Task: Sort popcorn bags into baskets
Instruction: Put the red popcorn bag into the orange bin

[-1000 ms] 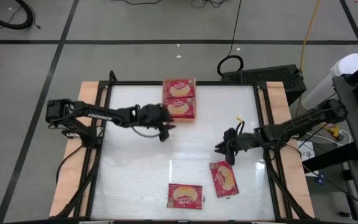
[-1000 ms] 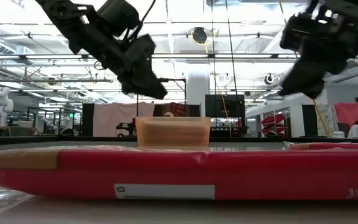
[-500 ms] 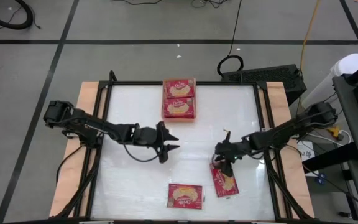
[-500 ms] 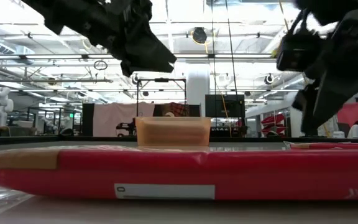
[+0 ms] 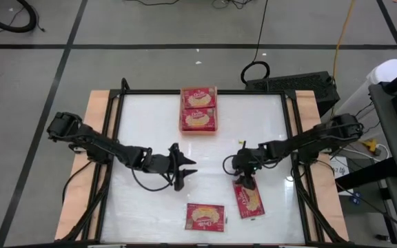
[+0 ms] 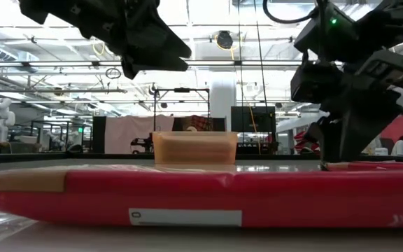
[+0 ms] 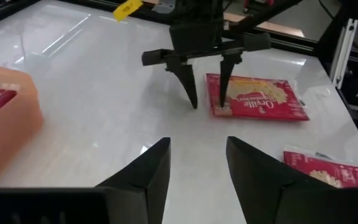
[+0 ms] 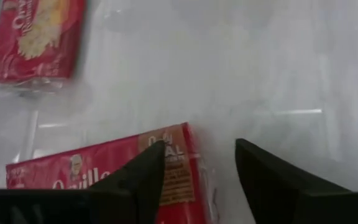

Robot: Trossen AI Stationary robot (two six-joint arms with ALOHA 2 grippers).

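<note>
The orange tray stands at the table's far middle with two red popcorn packets lying flat in it. Two more packets lie flat on the table: one near the right, one at the near middle. My right gripper is open and points down at the right packet's far end. One finger is over that end, the other over the bare table beside it. My left gripper is open and empty above the table's middle. My right gripper comes from above, pointing down, with one fingertip at the right packet's far end and the other beyond the packet's edge. I cannot tell whether it touches the packet. The packet lies flat on the table.
The white table top is framed by black rails and wooden side boards. In the low view the near packet fills the foreground, with the tray behind it.
My left gripper has gone from beside the tray toward the table's near edge, to above the middle. My right gripper has gone toward the near and left edges and down, to the far end of the right packet. The packets have not moved.
</note>
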